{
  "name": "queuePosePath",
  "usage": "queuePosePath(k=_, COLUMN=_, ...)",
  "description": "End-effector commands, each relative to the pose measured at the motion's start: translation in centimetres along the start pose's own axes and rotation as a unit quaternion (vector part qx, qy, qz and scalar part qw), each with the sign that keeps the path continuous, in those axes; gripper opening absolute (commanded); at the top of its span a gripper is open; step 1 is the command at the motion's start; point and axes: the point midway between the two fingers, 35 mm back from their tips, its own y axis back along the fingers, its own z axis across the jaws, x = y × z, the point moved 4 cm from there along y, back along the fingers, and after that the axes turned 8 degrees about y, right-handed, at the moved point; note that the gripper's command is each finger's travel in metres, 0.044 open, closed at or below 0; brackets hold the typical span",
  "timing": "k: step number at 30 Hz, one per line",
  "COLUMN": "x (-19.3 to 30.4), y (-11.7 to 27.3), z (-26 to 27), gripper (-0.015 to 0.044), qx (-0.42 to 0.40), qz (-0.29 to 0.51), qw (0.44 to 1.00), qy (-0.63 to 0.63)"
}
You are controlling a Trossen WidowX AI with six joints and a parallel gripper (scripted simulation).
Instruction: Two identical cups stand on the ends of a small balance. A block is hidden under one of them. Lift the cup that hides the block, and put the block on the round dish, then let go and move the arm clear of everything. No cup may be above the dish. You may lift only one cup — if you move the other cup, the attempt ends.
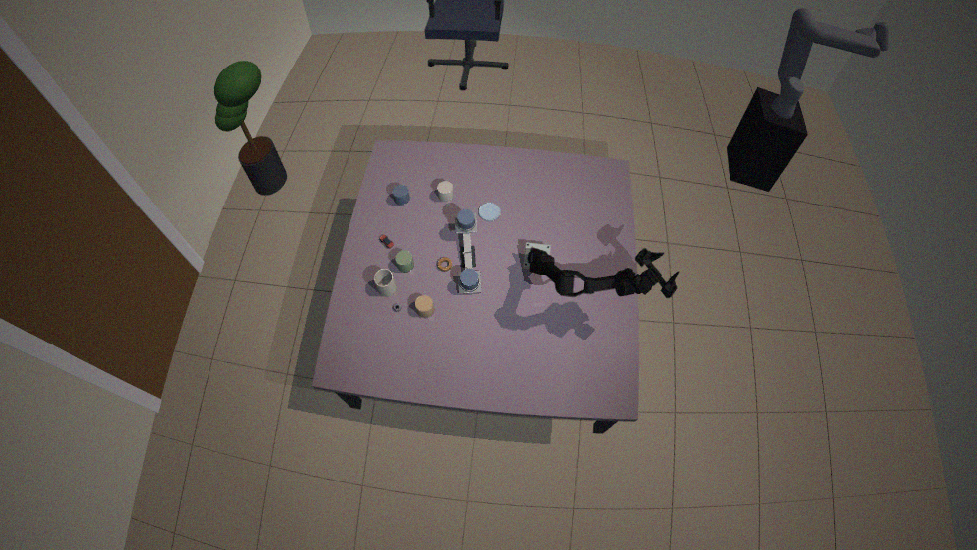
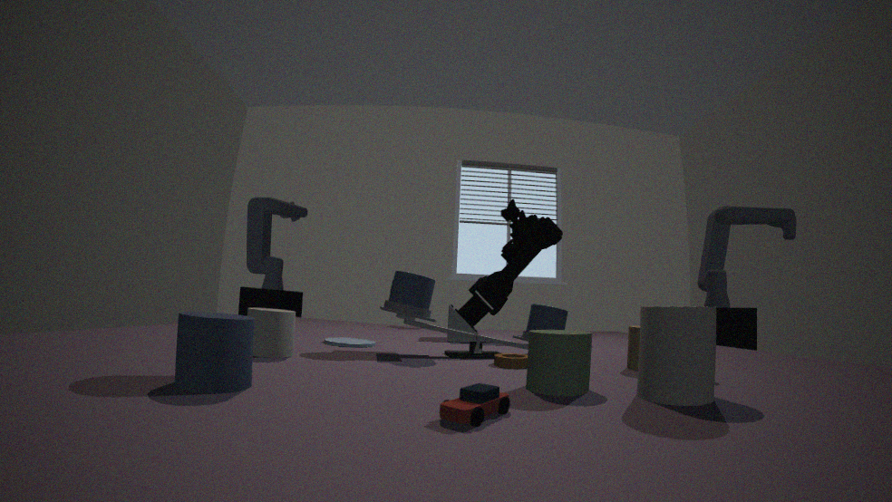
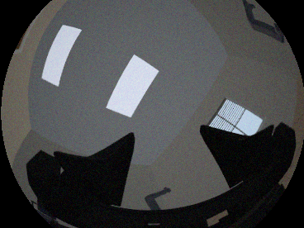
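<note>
A small balance (image 1: 467,252) (image 2: 474,336) stands on the pink table (image 1: 479,354). It carries two identical blue-grey cups. The cup (image 1: 465,218) (image 2: 409,290) on the end near the dish rides high. The other cup (image 1: 468,278) (image 2: 546,317) sits low. No block shows. The round pale-blue dish (image 1: 489,211) (image 2: 349,342) lies just beside the high cup. My gripper (image 1: 661,269) (image 2: 513,209) (image 3: 168,133) is open and empty. It is raised high, points up and away, and hangs past the table's right edge, far from the balance.
Left of the balance stand a blue cylinder (image 1: 399,194) (image 2: 214,351), a cream one (image 1: 444,189), a green one (image 1: 403,260) (image 2: 558,362), an orange one (image 1: 423,305) and an open white cup (image 1: 384,281) (image 2: 677,355). A toy car (image 1: 386,240) (image 2: 474,403) and an orange ring (image 1: 443,260) lie nearby.
</note>
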Motion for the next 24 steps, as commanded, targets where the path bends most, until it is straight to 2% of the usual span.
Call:
queuePosePath(k=1, x=0.1, y=-0.1, z=0.1, gripper=0.0426, qx=0.000, qz=0.002, qw=1.000, qy=-0.001)
queuePosePath(k=2, x=0.4, y=-0.2, z=0.3, gripper=0.0440, qx=-0.002, qz=0.006, qw=1.000, qy=-0.004)
queuePosePath(k=12, x=5.7, y=-3.2, z=6.3, gripper=0.0440, qx=-0.049, qz=0.101, qw=0.992, qy=-0.054)
queuePosePath(k=24, x=10.3, y=-4.6, z=16.0, gripper=0.0440, qx=-0.146, qz=0.206, qw=0.963, qy=-0.098)
